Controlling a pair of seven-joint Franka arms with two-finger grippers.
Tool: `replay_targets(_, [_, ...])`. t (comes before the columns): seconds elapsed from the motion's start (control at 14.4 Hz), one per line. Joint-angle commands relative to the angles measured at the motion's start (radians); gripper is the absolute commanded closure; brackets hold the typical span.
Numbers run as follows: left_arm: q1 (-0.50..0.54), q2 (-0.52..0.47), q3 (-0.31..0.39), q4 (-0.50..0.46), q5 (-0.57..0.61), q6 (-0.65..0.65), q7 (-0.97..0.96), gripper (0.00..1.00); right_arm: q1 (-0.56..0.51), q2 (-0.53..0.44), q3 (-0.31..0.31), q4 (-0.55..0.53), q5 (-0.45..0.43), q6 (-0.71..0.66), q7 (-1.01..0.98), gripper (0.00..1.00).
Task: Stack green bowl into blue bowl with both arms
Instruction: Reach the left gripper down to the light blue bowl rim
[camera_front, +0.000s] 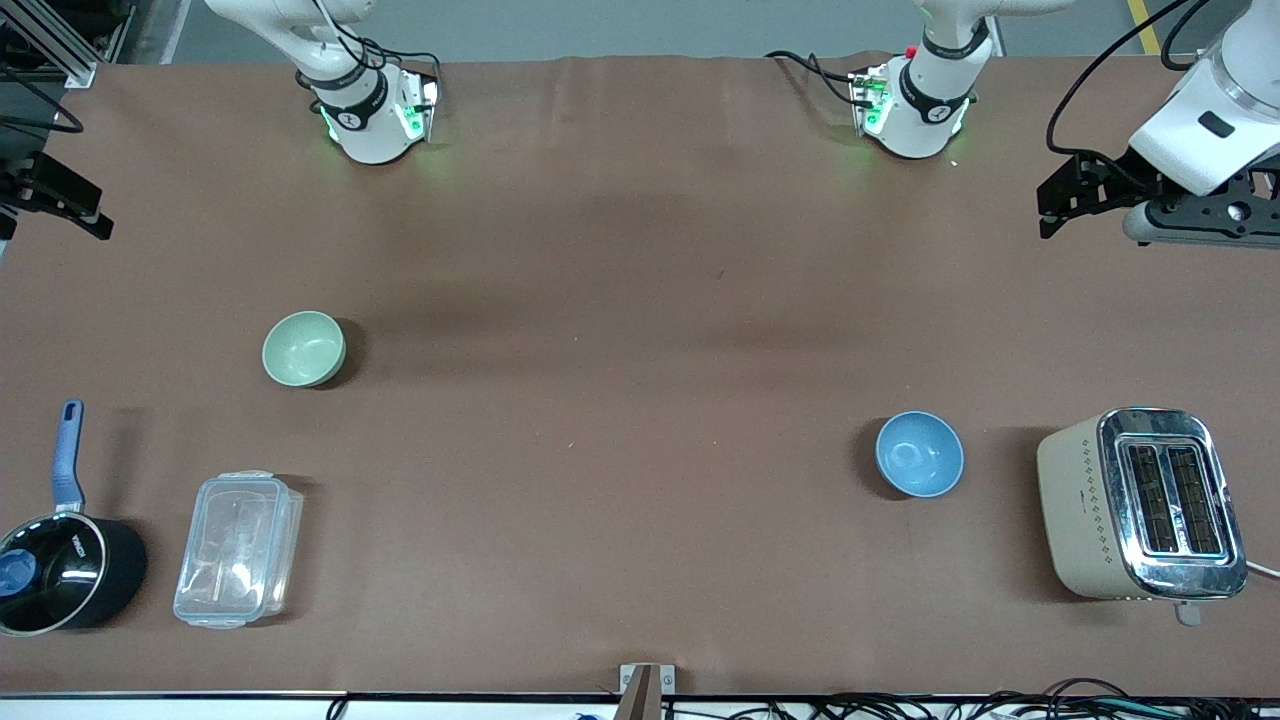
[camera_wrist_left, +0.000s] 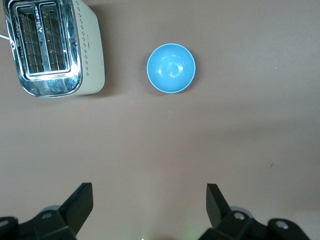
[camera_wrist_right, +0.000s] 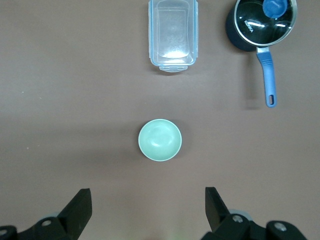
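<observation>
Bowls sit well apart: green bowl (camera_front: 304, 348) toward the right arm's end, blue bowl (camera_front: 919, 453) beside the toaster (camera_front: 1140, 503). Left end effector (camera_wrist_left: 149, 205) and right end effector (camera_wrist_right: 148, 207) hover high, spread wide, empty, probably awaiting pickup.

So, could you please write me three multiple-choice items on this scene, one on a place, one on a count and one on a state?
1. What stands beside the blue bowl, toward the left arm's end of the table?
A. saucepan
B. toaster
C. clear container

2. How many bowls are on the table?
A. one
B. two
C. three

3. How is the left pincer?
A. open, holding nothing
B. shut on the blue bowl
C. shut on the green bowl

Key:
1 B, the toaster stands next to it.
2 B, only the blue bowl and the green bowl show.
3 A, its fingers stand wide apart over bare table.
</observation>
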Motion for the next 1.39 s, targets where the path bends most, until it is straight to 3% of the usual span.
replay_targets(0.0, [0.004, 0.009, 0.005, 0.019, -0.019, -0.004, 0.007, 0.0, -0.025, 0.003, -0.005, 0.005, 0.033, -0.001, -0.049, 0.0])
replay_targets(0.14, [0.007, 0.047, 0.009, 0.048, -0.007, -0.004, 0.018, 0.0, -0.031, 0.003, -0.006, 0.005, 0.032, 0.001, -0.051, 0.0])
replay_targets(0.35, [0.009, 0.194, 0.013, 0.095, -0.005, 0.033, 0.015, 0.0, -0.033, 0.001, -0.006, -0.004, 0.017, 0.02, -0.052, 0.0])
replay_targets(0.9, [0.013, 0.57, 0.014, 0.026, 0.044, 0.487, 0.0, 0.0, -0.034, 0.0, -0.006, -0.017, -0.008, 0.019, -0.054, 0.0])
replay_targets(1.04, [0.038, 0.64, 0.016, 0.01, 0.049, 0.571, 0.004, 0.0, -0.058, 0.001, -0.006, -0.114, -0.04, 0.065, -0.054, 0.0])
replay_targets(1.18, [0.062, 0.694, 0.014, 0.001, 0.056, 0.618, 0.013, 0.0, -0.066, 0.001, -0.006, -0.287, -0.043, 0.228, -0.054, 0.0])
replay_targets(1.32, [0.082, 0.737, 0.014, 0.001, 0.056, 0.645, 0.015, 0.08, -0.074, 0.001, -0.006, -0.444, -0.043, 0.406, -0.054, 0.0])
